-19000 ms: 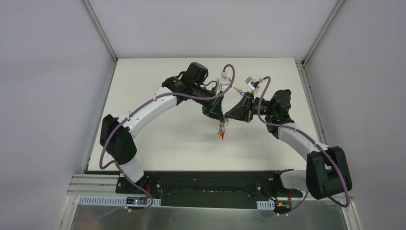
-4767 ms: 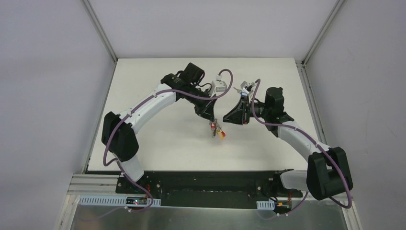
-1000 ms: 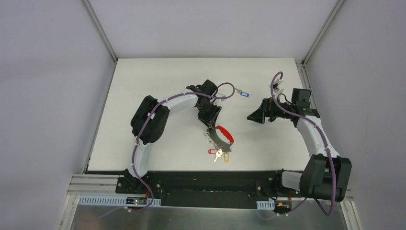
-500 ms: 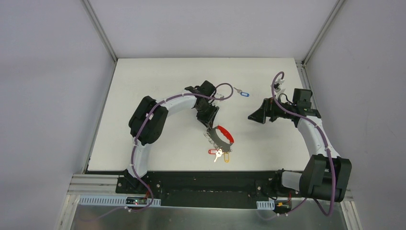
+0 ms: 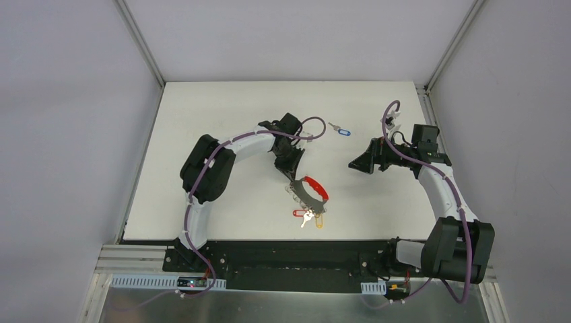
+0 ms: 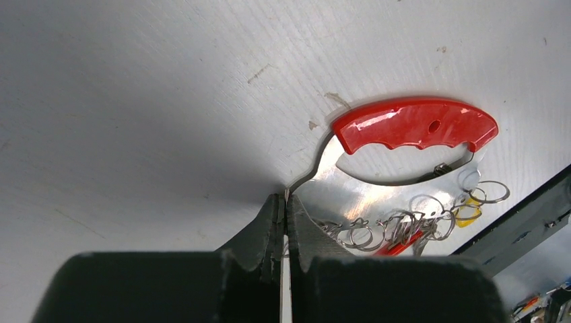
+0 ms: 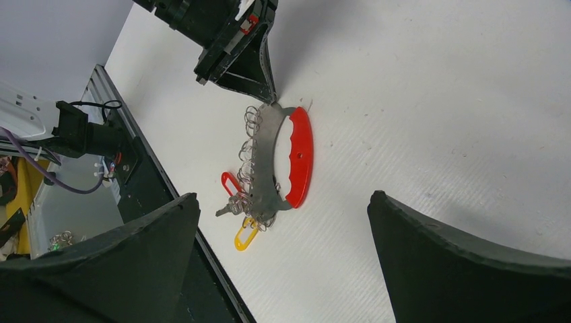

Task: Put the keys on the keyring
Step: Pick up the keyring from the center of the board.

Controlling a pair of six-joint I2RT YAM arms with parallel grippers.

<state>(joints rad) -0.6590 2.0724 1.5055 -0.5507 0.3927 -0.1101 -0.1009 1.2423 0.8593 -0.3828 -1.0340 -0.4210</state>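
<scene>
The keyring [image 5: 311,190] lies flat on the white table near its front edge, one half red [image 6: 414,124], the other grey metal with small wire rings [image 7: 266,161]. My left gripper [image 5: 292,177] is shut on the far tip of the grey half; the thin plate sits between the pads [image 6: 284,202]. Two keys hang at the keyring's near end, one with a red tag [image 5: 297,213] and one with a yellow tag [image 5: 319,221]. A blue-tagged key [image 5: 340,132] lies alone farther back. My right gripper [image 5: 353,165] hovers wide open to the right, holding nothing [image 7: 283,196].
A black rail [image 5: 289,252] runs along the table's near edge, just past the tagged keys. Grey walls enclose the table on three sides. A purple cable [image 5: 315,125] loops off the left wrist close to the blue-tagged key.
The left gripper's jaws have closed onto the grey end of the keyring. Both arms have moved down and apart, and the keyring now lies flat on the table.
</scene>
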